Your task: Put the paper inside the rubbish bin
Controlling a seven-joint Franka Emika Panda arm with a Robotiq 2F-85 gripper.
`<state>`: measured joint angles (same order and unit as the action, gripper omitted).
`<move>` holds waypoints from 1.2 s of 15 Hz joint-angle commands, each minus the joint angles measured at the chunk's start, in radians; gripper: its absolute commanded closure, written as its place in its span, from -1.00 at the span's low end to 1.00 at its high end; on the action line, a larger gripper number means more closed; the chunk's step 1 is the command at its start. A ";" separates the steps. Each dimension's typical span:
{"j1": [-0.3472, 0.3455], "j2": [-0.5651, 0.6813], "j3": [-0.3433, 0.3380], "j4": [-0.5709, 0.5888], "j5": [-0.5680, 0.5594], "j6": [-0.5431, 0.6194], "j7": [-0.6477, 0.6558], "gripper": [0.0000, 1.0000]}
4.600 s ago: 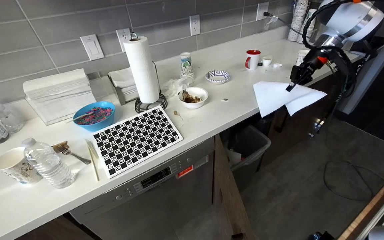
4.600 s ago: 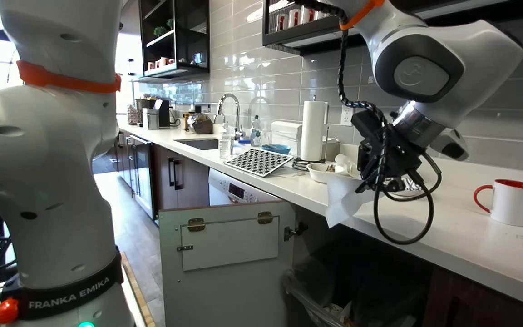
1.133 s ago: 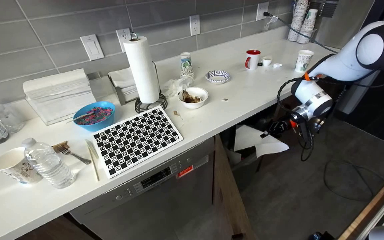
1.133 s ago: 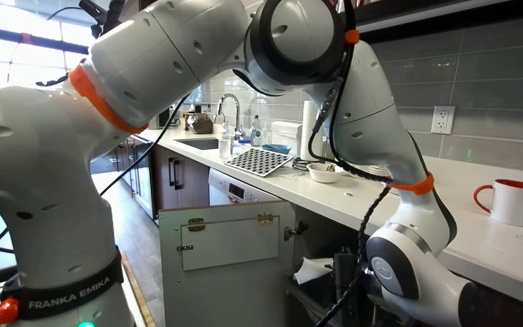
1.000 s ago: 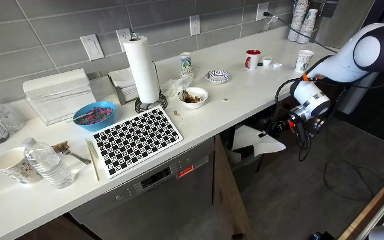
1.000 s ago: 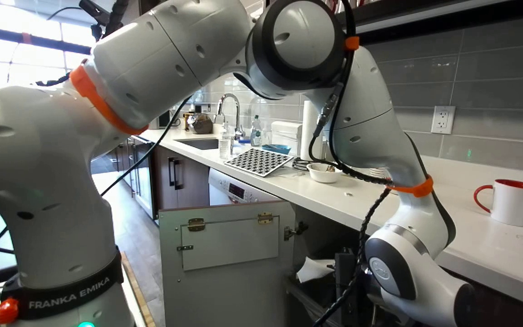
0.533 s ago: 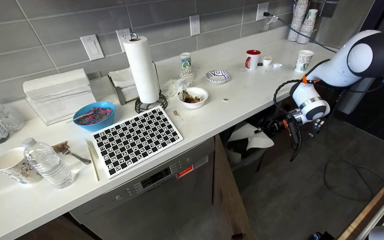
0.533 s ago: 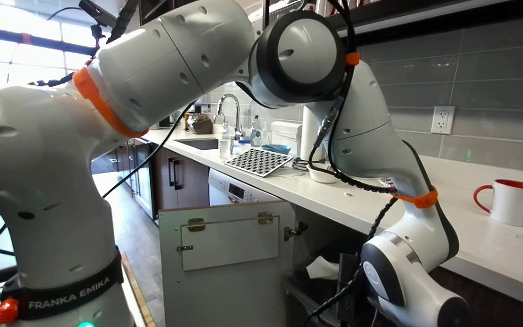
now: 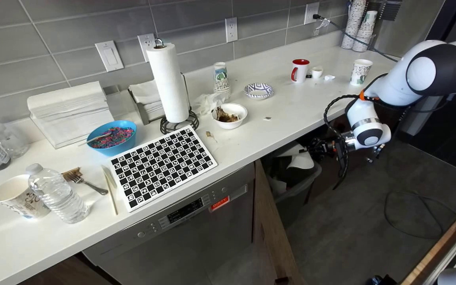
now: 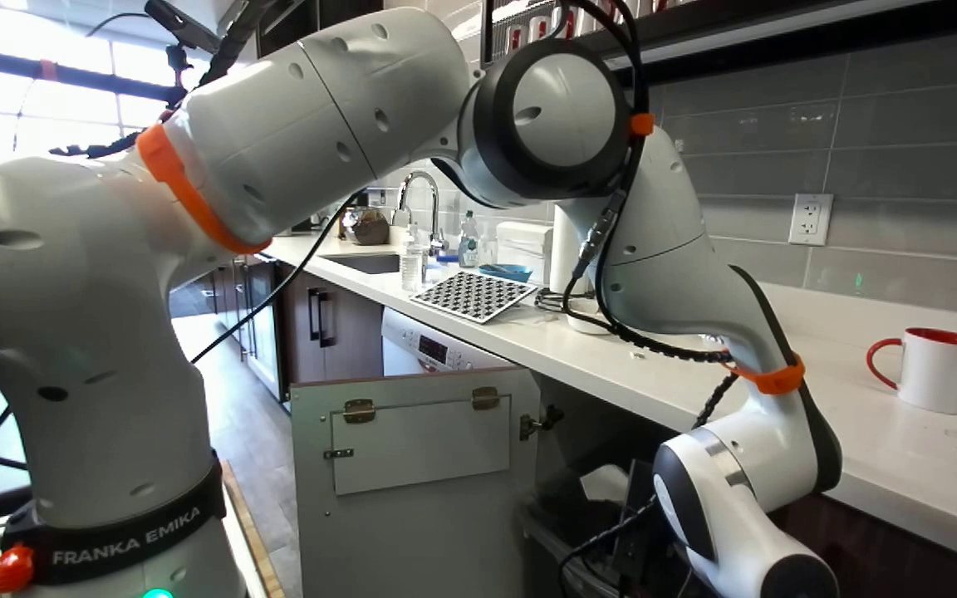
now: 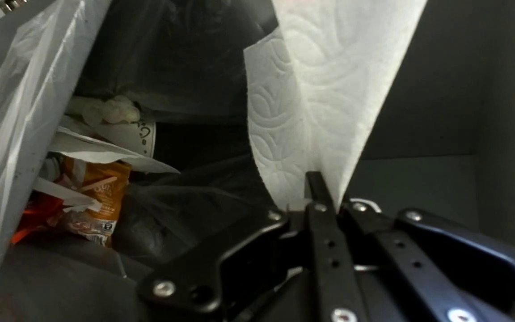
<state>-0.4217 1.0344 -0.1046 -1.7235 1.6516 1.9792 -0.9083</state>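
Observation:
The paper (image 9: 302, 160) is a thin white embossed sheet. It hangs from my gripper (image 9: 304, 150) under the counter's edge, over the rubbish bin (image 9: 305, 183). In an exterior view a corner of the paper (image 10: 606, 482) shows above the bin's rim (image 10: 557, 548); the arm hides most of the gripper there. In the wrist view my gripper (image 11: 324, 190) is shut on the folded paper (image 11: 329, 89), which spreads away from the fingertips. The bin's clear liner (image 11: 38, 89) is at the left, with wrappers and a cup inside. The paper's far end is out of the wrist view.
The counter edge (image 9: 267, 148) is just above the gripper. An open cabinet door (image 10: 420, 465) stands beside the bin. A white bowl (image 9: 230, 116), a paper towel roll (image 9: 168, 83) and a red-rimmed mug (image 9: 299, 72) stand on the counter. A cable loop hangs from the wrist.
Over several seconds the gripper has carried the paper from above the counter down into the cabinet opening. In the last second both moved deeper under the counter, over the bin. The grip stayed shut.

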 commanded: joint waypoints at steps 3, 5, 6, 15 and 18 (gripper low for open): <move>0.051 0.033 -0.040 0.031 0.106 0.015 0.040 0.04; 0.058 0.036 -0.048 0.034 0.121 0.011 0.052 -0.27; 0.061 0.037 -0.051 0.035 0.128 0.012 0.057 -0.41; 0.117 0.000 -0.137 0.039 -0.270 -0.102 0.279 -1.00; 0.130 -0.050 -0.157 0.013 -0.456 -0.116 0.357 -0.99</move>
<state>-0.3186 1.0309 -0.2263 -1.6875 1.3455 1.8945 -0.6379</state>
